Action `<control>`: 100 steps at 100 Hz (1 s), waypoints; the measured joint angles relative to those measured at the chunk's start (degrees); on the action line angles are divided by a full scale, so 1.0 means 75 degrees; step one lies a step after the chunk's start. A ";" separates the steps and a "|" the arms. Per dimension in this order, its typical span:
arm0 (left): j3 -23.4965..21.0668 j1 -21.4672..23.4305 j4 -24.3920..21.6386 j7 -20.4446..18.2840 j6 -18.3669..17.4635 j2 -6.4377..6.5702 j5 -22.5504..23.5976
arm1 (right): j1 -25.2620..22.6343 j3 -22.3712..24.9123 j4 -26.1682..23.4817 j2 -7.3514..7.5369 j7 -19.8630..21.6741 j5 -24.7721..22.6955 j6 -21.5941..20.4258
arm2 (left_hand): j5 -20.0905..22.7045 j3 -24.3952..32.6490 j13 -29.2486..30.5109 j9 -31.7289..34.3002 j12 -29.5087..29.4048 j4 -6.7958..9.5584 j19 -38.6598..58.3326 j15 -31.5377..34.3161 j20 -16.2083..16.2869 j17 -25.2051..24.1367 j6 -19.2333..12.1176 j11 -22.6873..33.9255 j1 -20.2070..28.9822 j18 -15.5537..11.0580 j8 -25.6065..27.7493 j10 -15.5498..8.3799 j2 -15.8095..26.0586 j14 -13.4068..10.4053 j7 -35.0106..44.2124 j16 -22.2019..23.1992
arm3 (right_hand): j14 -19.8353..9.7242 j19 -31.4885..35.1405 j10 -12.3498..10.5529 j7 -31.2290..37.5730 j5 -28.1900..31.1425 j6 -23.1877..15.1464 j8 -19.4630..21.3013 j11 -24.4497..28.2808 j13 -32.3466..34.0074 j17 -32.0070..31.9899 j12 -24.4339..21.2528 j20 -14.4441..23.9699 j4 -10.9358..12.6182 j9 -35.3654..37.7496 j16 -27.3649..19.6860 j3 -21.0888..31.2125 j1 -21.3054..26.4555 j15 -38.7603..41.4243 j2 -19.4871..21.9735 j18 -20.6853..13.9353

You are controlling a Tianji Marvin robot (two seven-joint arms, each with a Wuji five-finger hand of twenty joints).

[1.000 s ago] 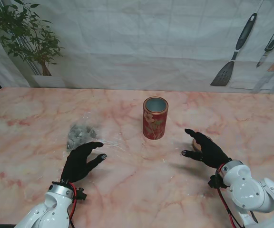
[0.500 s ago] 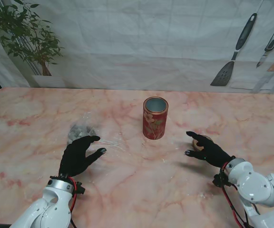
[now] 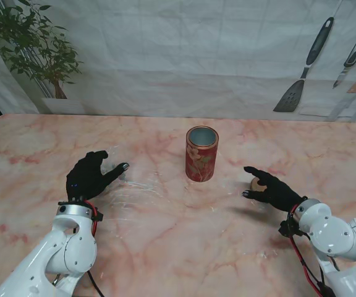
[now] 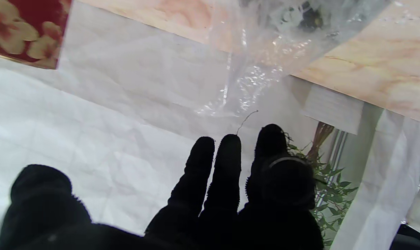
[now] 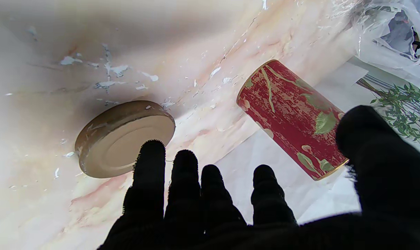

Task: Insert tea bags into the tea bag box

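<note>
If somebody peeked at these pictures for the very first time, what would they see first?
Probably the tall red tin with flowers, standing open in the middle of the pink marble table. Next, the two black gloved hands: the left hand is over a crinkly clear plastic bag, and the right hand hovers by a round tan lid lying flat.

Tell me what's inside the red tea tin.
From the stand view, the red tea tin stands open, lid off beside the right hand. Only its pale inner wall shows near the rim; the bottom and any contents are out of sight.
</note>
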 measured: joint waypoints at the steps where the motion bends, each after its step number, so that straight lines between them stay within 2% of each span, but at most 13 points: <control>1: 0.0006 -0.0032 0.0009 -0.0038 0.0056 0.0000 0.0007 | 0.0002 0.0001 0.0000 0.0003 0.0009 0.0000 0.0003 | 0.0000 -0.0067 0.0036 0.0054 0.0040 0.0000 0.0019 0.0151 -0.0023 0.0060 0.0008 0.0035 -0.0073 -0.0052 0.0014 0.0001 0.0000 -0.0003 0.0046 0.0030 | 0.0000 0.0000 0.0000 0.0000 0.0000 0.0000 0.0008 0.0000 0.0000 0.0000 0.0000 0.0000 0.0000 0.0000 0.0000 0.0000 0.0000 0.0000 0.0000 0.0000; 8: 0.0048 -0.0253 0.0072 -0.0324 0.0394 0.0009 0.0073 | 0.0005 0.0004 -0.0012 0.0018 0.0053 -0.0016 0.0033 | 0.0002 0.0007 0.0288 0.0141 0.0160 0.0000 0.0104 0.0287 -0.0173 0.0367 0.0100 0.0214 -0.0073 -0.0293 0.0102 0.0086 -0.0082 -0.0049 0.0264 0.0171 | 0.0000 -0.0002 -0.0003 0.0000 -0.0001 0.0000 0.0039 0.0000 0.0000 0.0000 0.0007 0.0011 0.0000 0.0000 0.0000 0.0001 0.0000 0.0000 0.0000 -0.0002; 18: 0.0141 -0.0580 0.0264 -0.0553 0.0626 0.0033 0.0149 | 0.0006 0.0004 -0.0013 0.0028 0.0073 -0.0024 0.0035 | 0.0082 0.0007 0.0579 0.0258 0.0260 0.0000 0.0184 0.0566 -0.0338 0.0683 0.0203 0.0406 -0.0073 -0.0481 0.0212 0.0173 -0.0103 -0.0164 0.0504 0.0317 | -0.0001 -0.0006 -0.0004 0.0000 -0.0002 0.0000 0.0101 0.0000 0.0000 0.0000 0.0031 0.0085 0.0000 0.0000 -0.0001 0.0001 0.0000 0.0000 0.0000 -0.0002; 34: 0.0444 -0.1231 0.0932 -0.0418 0.0834 0.0045 0.0124 | 0.0008 -0.0001 -0.0011 0.0039 0.0139 -0.0031 0.0035 | 0.0263 0.0003 0.0963 0.0568 0.0392 0.0000 0.0275 0.0569 -0.0597 0.1143 0.0423 0.0714 -0.0073 -0.0734 0.0365 0.0360 -0.0312 -0.0199 0.0882 0.0422 | -0.0002 -0.0174 -0.0008 0.0000 -0.0004 0.0000 0.0147 0.0000 0.0000 -0.0002 0.0087 0.0090 0.0000 -0.0006 -0.0001 0.0002 0.0000 0.0000 0.0000 -0.0005; 41: 0.0588 -0.1458 0.1106 -0.0451 0.1197 0.0045 0.0150 | 0.0000 -0.0001 -0.0026 0.0046 0.0165 -0.0080 0.0054 | 0.0365 0.0012 0.1063 0.0668 0.0444 0.0000 0.0279 0.0577 -0.0695 0.1301 0.0461 0.0822 -0.0158 -0.0892 0.0430 0.0374 -0.0368 -0.0200 0.1073 0.0424 | -0.0004 -0.0174 -0.0009 0.0000 -0.0004 0.0000 0.0152 0.0000 0.0000 -0.0002 0.0088 0.0094 0.0000 -0.0007 -0.0001 0.0002 0.0000 0.0000 0.0000 -0.0005; 44: 0.0644 -0.1540 0.1158 -0.0473 0.1343 0.0047 0.0223 | -0.0006 0.0001 -0.0035 0.0048 0.0170 -0.0097 0.0059 | 0.0373 0.0012 0.1143 0.0699 0.0479 0.0000 0.0286 0.0845 -0.0712 0.1402 0.0463 0.0887 -0.0158 -0.0968 0.0471 0.0378 -0.0371 -0.0204 0.1112 0.0428 | -0.0005 -0.0174 -0.0009 0.0000 -0.0004 0.0000 0.0156 0.0000 0.0000 -0.0002 0.0089 0.0096 0.0000 -0.0007 -0.0001 0.0002 0.0000 0.0000 0.0000 -0.0005; 56: 0.0986 -0.1981 0.1589 -0.0435 0.1733 0.0048 0.0534 | -0.0038 0.0026 -0.0078 0.0051 0.0174 -0.0115 0.0071 | 0.0373 0.0012 0.1150 0.0699 0.0527 0.0000 0.0289 0.0846 -0.0870 0.1483 0.0465 0.0950 -0.0158 -0.1080 0.0525 0.0378 -0.0373 -0.0209 0.1219 0.0428 | -0.0007 -0.0175 -0.0011 0.0000 -0.0005 0.0000 0.0229 0.0000 -0.0001 -0.0002 0.0093 0.0119 0.0000 -0.0008 -0.0001 0.0002 0.0000 0.0000 0.0000 -0.0006; 65: 0.1213 -0.2277 0.1788 -0.0711 0.2184 0.0062 0.0696 | -0.0059 0.0051 -0.0092 0.0051 0.0177 -0.0125 0.0068 | 0.0373 0.0013 0.1151 0.0699 0.0535 0.0000 0.0290 0.0846 -0.0969 0.1511 0.0466 0.0968 -0.0158 -0.1149 0.0532 0.0379 -0.0376 -0.0209 0.1293 0.0428 | -0.0010 -0.0176 -0.0012 0.0000 -0.0005 0.0000 0.0233 0.0000 -0.0001 -0.0002 0.0102 0.0185 0.0000 -0.0010 -0.0001 0.0002 0.0000 0.0000 0.0000 -0.0006; 79: 0.1550 -0.2729 0.2226 -0.0743 0.2434 0.0067 0.0728 | -0.0096 0.0096 -0.0101 0.0052 0.0184 -0.0128 0.0061 | 0.0342 0.0012 0.1151 0.0614 0.0536 0.0000 0.0290 0.0847 -0.1058 0.1519 0.0472 0.0968 -0.0158 -0.1196 0.0533 0.0379 -0.0450 -0.0209 0.1294 0.0422 | -0.0009 -0.0177 -0.0012 0.0000 -0.0005 0.0000 0.0263 0.0000 -0.0001 -0.0002 0.0143 0.0189 0.0000 -0.0012 -0.0001 0.0002 0.0000 0.0000 0.0000 -0.0006; 92: 0.1920 -0.3059 0.2423 -0.1118 0.2886 0.0116 0.0937 | -0.0133 0.0130 -0.0111 0.0055 0.0201 -0.0127 0.0059 | 0.0335 0.0009 0.1051 0.0458 0.0536 0.0000 0.0290 0.0850 -0.1120 0.1521 0.0489 0.0939 -0.0157 -0.1225 0.0521 0.0379 -0.0563 -0.0210 0.1278 0.0408 | -0.0010 -0.0177 -0.0020 0.0000 -0.0006 0.0000 0.0314 -0.0014 -0.0002 -0.0002 0.0182 0.0191 0.0000 -0.0083 -0.0001 0.0002 0.0000 0.0000 0.0000 -0.0006; 100: 0.2171 -0.3283 0.2677 -0.1146 0.2988 0.0129 0.1136 | -0.0149 0.0137 -0.0117 0.0060 0.0227 -0.0127 0.0060 | 0.0230 0.0009 0.1015 0.0368 0.0536 0.0000 0.0290 0.0853 -0.1146 0.1521 0.0498 0.0934 -0.0127 -0.1318 0.0521 0.0380 -0.0692 -0.0214 0.1155 0.0352 | -0.0011 -0.0177 -0.0022 0.0000 -0.0006 0.0000 0.0324 -0.0014 -0.0002 -0.0002 0.0183 0.0191 0.0000 -0.0084 -0.0001 0.0002 0.0000 0.0000 0.0000 -0.0007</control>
